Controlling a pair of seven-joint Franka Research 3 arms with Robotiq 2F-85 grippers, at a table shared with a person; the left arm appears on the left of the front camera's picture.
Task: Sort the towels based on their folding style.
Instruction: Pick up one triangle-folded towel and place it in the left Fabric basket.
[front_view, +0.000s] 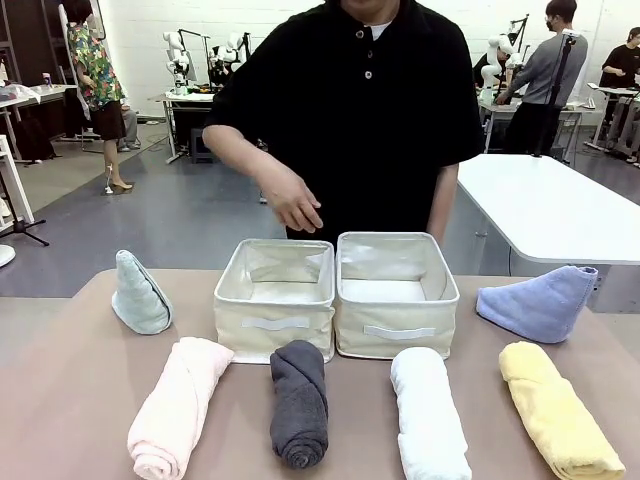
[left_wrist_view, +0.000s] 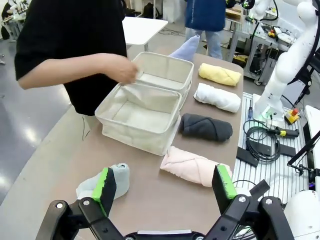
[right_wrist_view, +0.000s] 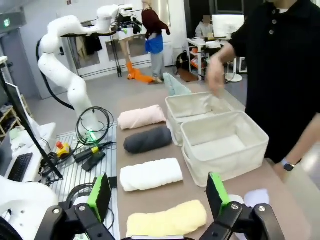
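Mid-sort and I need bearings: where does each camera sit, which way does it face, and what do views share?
Front view: fixed between the arms, facing across the table at the person's hand by the cream bins.
Left wrist view: on that wrist, looking past the open left gripper over the pink roll toward the bins; right arm beyond.
Right wrist view: on that wrist, open right gripper over the yellow roll; left arm beyond.
Shared: bins, dark grey roll.

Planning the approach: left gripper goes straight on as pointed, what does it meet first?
Likely the nearer cream bin, ahead of its open jaws; depth unclear, bare table might come first.
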